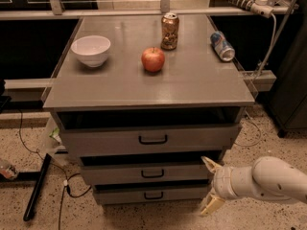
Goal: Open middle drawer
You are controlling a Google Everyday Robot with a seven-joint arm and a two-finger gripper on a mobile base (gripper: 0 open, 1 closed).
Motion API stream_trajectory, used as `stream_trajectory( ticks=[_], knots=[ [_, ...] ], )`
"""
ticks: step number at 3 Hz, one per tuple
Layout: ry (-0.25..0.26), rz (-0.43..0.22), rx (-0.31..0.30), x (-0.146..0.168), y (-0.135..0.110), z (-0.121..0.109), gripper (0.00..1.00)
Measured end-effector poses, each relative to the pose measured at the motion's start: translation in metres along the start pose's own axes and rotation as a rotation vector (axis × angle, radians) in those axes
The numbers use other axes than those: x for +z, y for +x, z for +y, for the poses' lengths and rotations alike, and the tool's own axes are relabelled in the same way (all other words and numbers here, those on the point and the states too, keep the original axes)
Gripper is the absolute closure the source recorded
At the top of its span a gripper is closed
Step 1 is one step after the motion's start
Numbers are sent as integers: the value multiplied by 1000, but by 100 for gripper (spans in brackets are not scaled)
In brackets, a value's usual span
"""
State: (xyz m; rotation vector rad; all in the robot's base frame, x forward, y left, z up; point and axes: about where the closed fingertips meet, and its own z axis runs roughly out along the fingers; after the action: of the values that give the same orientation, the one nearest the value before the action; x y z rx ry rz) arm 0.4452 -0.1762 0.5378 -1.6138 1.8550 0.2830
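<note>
Lab: terrazzo floor (144, 217), loose cables (72, 194), pincer (207, 186) beside middle drawer (152, 173).

No text can be read. The upright can (169, 31) and the lying can (222, 46) on the worktop (192, 85) carry print, but it is too blurred to read. The pincer (209, 186) is low at the right, near the middle drawer (152, 173), its fingers spread apart.

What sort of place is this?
Probably a lab or test kitchen: grey drawer cabinet with bowl and apple, speckled floor. The open end effector is near the middle drawer's right end.
</note>
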Motion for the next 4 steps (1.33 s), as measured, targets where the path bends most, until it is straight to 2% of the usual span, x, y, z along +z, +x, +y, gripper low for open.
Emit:
stream_trajectory(
  ticks=[1, 2, 4],
  knots=[
    [-7, 11, 21, 11, 9, -8, 0],
    [13, 6, -30, 32, 21, -24, 0],
    [29, 0, -316, 79, 36, -30, 0]
  ],
)
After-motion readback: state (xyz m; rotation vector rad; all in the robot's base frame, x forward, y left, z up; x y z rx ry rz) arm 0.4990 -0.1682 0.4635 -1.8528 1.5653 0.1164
